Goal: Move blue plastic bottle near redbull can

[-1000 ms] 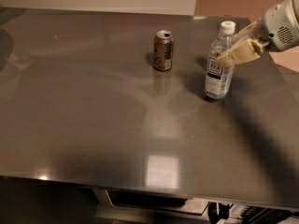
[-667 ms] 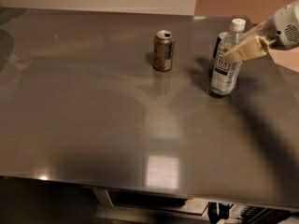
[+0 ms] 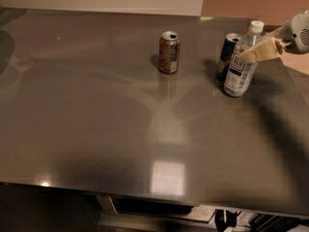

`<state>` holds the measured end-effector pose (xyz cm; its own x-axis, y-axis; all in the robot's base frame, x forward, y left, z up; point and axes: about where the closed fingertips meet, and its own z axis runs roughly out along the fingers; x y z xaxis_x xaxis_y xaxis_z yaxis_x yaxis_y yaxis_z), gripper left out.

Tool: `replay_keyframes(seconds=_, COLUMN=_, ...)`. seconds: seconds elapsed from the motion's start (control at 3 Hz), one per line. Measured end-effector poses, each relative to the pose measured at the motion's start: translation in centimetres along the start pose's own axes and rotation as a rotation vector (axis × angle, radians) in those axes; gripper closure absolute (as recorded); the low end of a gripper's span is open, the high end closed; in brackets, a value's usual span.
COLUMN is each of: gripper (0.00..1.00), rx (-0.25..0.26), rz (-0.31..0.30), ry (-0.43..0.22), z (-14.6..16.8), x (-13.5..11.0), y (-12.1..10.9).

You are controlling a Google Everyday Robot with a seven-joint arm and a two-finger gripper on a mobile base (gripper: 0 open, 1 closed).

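The blue plastic bottle [image 3: 241, 64], clear with a white cap and a white label with black print, stands at the far right of the table and leans slightly right. My gripper [image 3: 262, 51] reaches in from the right edge, and its tan fingers [image 3: 256, 53] are closed on the bottle's upper body. The redbull can [image 3: 226, 54], slim, blue and silver, stands upright just left of and behind the bottle, touching or nearly touching it and partly hidden by it.
A brown can [image 3: 169, 51] with an open top stands upright near the table's middle back, left of the redbull can. The grey table [image 3: 96, 129] stretches left and forward. The table's right edge is close to the bottle.
My gripper has moved to the right with the bottle in it. The redbull can, hidden behind the bottle before, now shows at the bottle's left.
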<state>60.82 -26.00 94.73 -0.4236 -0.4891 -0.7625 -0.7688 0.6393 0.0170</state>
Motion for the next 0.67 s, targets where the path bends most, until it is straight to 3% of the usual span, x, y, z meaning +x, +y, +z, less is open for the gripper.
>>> replay_keyframes(seconds=0.67, gripper=0.59, rx=0.027, rz=0.028, ry=-0.006, z=-0.34, x=1.08, y=-1.67)
